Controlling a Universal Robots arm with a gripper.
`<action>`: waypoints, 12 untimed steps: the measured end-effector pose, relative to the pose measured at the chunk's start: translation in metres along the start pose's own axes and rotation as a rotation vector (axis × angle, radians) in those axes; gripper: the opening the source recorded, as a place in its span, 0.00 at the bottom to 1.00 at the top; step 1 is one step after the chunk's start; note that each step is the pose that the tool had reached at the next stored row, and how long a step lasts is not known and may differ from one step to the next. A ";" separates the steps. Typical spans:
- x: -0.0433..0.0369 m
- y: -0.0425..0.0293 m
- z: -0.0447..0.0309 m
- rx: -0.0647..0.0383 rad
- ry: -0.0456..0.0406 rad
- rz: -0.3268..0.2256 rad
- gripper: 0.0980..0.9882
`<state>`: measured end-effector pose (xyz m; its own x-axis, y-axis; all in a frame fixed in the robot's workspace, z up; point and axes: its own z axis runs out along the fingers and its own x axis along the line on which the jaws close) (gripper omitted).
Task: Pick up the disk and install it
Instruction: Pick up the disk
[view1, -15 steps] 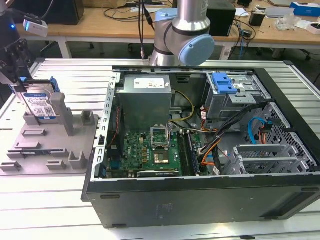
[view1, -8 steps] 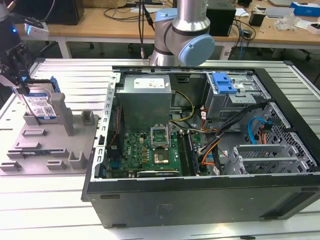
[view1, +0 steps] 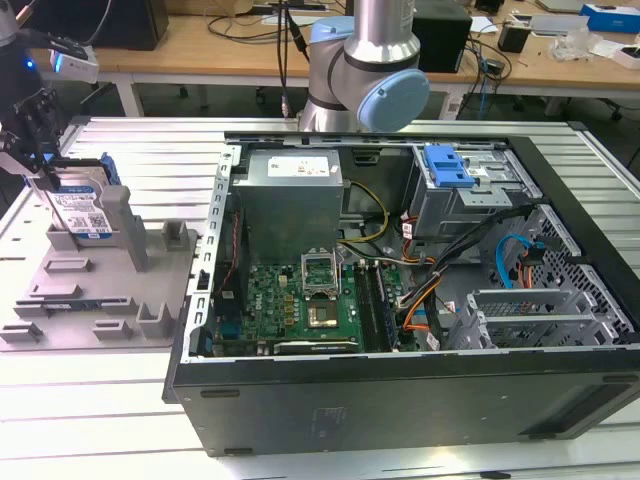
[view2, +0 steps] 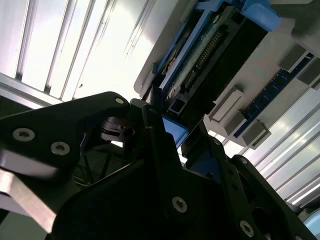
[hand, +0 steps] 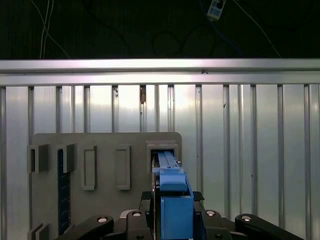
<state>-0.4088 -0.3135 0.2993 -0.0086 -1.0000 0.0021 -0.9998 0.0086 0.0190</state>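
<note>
A robot arm's gripper (view1: 42, 165) reaches down over a grey holder tray (view1: 100, 300) that lies on the ribbed metal table (view1: 100, 420), just off the open computer case (view1: 400, 375) on the exterior view's left. Its pincer is drawn narrow and clamps the upper edge of the disk (view1: 88, 212). The disk stands upright on its edge in a slot of the tray, its white-and-blue label facing the exterior camera and its blue plastic frame showing along the top. In the first wrist view the blue frame of the disk (hand: 172, 200) runs up between the black linkages of the gripper (hand: 172, 220), and its far end sits in a slot at the corner of the grey tray (hand: 105, 142). In the second wrist view the disk (view2: 210, 55) is seen edge-on with its connector pins exposed, and a dark finger (view2: 150, 117) presses against the blue frame. Inside the case a green motherboard (view1: 300, 295) lies on the floor, a grey power supply (view1: 290, 195) stands at the far wall, and 1 blue drive caddy (view1: 447, 165) sits in the bay at the far corner. The arm's base (view1: 365, 70) rises just beyond the case, in front of a wooden bench (view1: 200, 40)
</note>
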 end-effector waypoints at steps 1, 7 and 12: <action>0.0000 0.0000 0.0000 0.000 0.0001 0.000 0.35; 0.0000 0.0000 0.0000 0.000 0.0003 0.000 0.30; 0.0000 0.0000 0.0000 0.000 0.0006 0.000 0.30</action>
<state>-0.4089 -0.3135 0.2993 -0.0086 -1.0000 0.0027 -0.9998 0.0086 0.0191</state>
